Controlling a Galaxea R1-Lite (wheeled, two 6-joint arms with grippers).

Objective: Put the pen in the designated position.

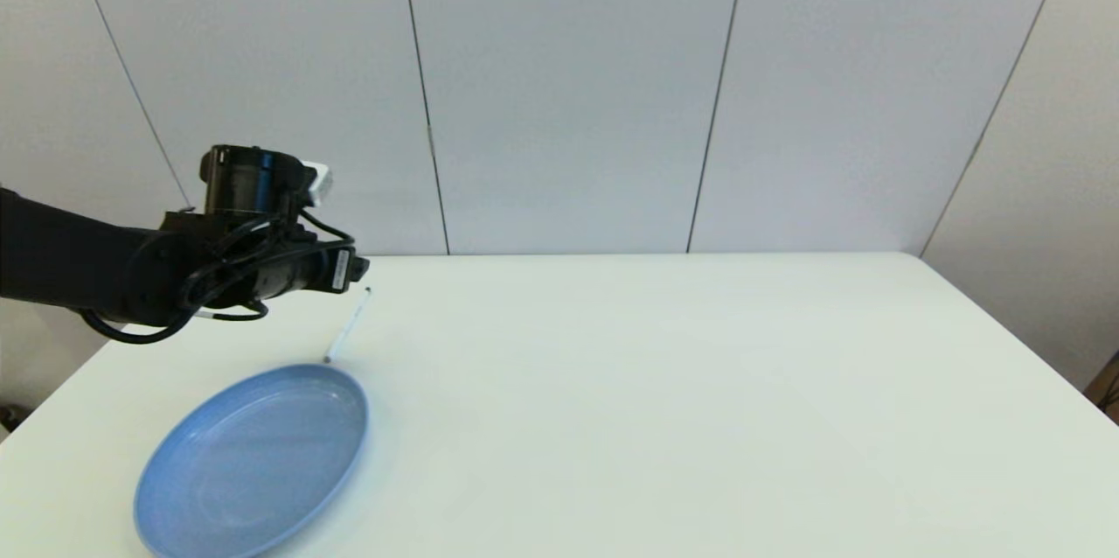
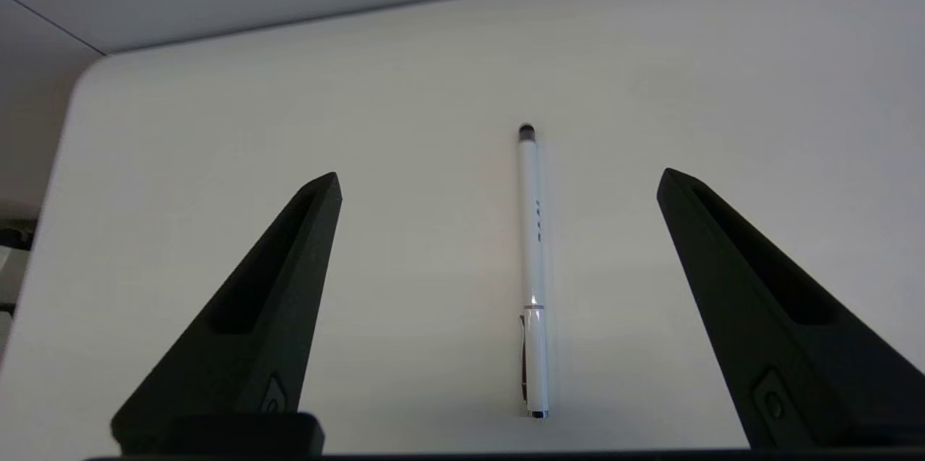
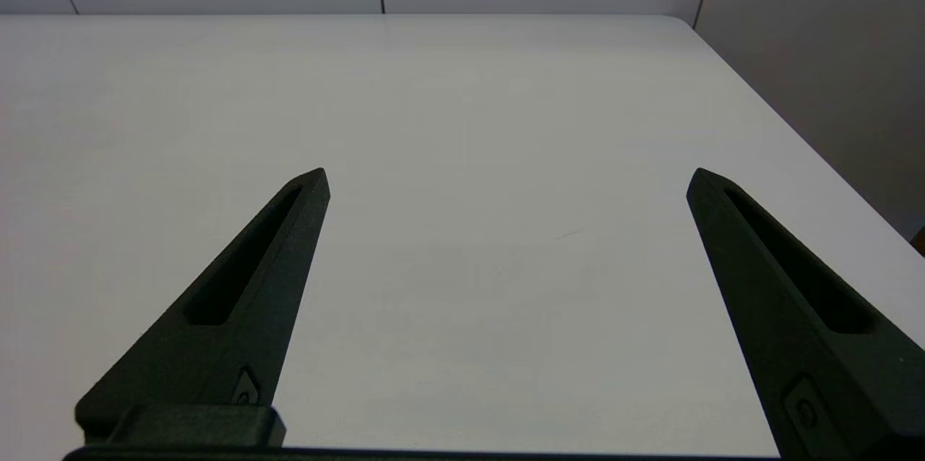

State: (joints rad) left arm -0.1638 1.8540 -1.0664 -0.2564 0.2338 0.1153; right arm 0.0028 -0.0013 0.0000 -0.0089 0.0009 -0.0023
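White worktop (image 1: 699,383), backed by pale panelled walls (image 1: 568,86), is seen carrying the pen (image 2: 533,273) just beyond the blue plate (image 1: 253,462), framed untouched between the widely parted fingers of the left gripper (image 2: 498,183), while the right gripper (image 3: 506,179) is likewise spread wide over bare surface.

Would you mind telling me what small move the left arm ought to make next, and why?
Probably draw the left tool back, away from the pen. Its fingers are open with the pen lying on the table between them, untouched, just beyond the blue plate. The right tool is open, over bare table.
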